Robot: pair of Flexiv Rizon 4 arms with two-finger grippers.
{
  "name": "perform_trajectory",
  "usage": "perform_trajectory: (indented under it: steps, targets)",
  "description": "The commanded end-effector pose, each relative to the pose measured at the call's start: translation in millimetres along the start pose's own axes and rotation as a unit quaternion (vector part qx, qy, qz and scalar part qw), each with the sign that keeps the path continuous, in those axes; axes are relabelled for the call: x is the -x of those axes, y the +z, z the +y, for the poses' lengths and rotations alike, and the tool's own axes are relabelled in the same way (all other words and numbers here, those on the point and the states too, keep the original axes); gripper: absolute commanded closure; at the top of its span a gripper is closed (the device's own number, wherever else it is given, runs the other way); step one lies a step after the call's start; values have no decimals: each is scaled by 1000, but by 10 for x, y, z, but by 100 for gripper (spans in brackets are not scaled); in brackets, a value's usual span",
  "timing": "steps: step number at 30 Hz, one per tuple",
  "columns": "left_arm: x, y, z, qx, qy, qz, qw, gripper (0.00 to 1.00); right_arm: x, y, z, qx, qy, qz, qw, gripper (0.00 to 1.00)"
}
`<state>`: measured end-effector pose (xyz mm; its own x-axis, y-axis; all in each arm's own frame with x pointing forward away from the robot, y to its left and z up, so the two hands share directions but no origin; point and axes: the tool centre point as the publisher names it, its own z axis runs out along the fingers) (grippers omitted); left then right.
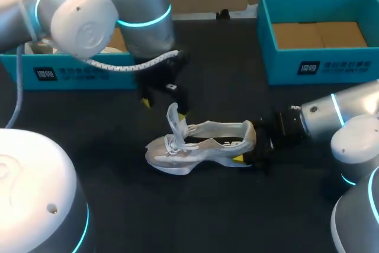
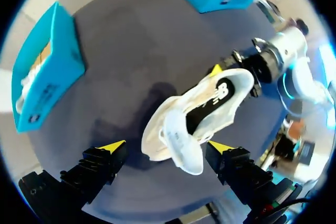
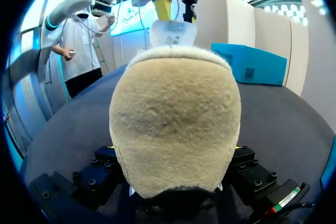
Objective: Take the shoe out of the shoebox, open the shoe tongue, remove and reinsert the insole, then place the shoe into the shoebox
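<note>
Had sneaker (image 1: 195,146) out of shoebox (image 1: 284,66), heel clamped between right fingers (image 1: 237,159); spread left fingers (image 2: 107,148) wide around raised tongue (image 2: 179,141); left insole (image 2: 195,115) work, reboxing undone.

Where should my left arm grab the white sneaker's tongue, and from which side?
Pinch the upper tip of the white fabric tongue, coming down from above with the left gripper: it stands upright, and the right gripper holds the white sneaker by its heel.

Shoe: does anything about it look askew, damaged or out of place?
Only the tongue stands out. It sticks up out of the shoe, between the fingers of the open left gripper. The right gripper clamps the heel. No damage or spill is visible.
</note>
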<state>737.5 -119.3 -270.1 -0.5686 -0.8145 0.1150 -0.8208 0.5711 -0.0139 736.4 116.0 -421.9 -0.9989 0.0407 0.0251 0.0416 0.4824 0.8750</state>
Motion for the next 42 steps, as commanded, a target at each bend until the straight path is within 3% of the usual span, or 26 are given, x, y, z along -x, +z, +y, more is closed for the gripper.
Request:
perform_trajectory:
  steps: [1,3,7,8,10,11,16,42]
  targets:
    - [-167,-107,-167,-1,175,-25,984,0,16,17,-18,-1,0,0,1000,100]
    - [-209,-157,-220,-1,225,-12,974,0,16,17,-18,-1,0,0,1000,100]
    - [-343,-200,-326,9,317,-44,947,3,16,17,-18,-1,0,0,1000,100]
    - [-378,-220,-346,11,340,-42,939,21,16,17,-18,-1,0,0,1000,100]
    - [-449,-263,-382,18,380,-43,924,96,16,17,-18,-1,0,0,1000,100]
    - [-481,-279,-396,29,401,-40,915,100,16,17,-18,-1,0,0,1000,100]
    - [-553,-342,-396,74,512,-28,856,100,16,17,-18,-1,0,0,1000,100]
    - [-553,-342,-396,74,512,-28,856,100,16,17,-18,-1,0,0,1000,100]
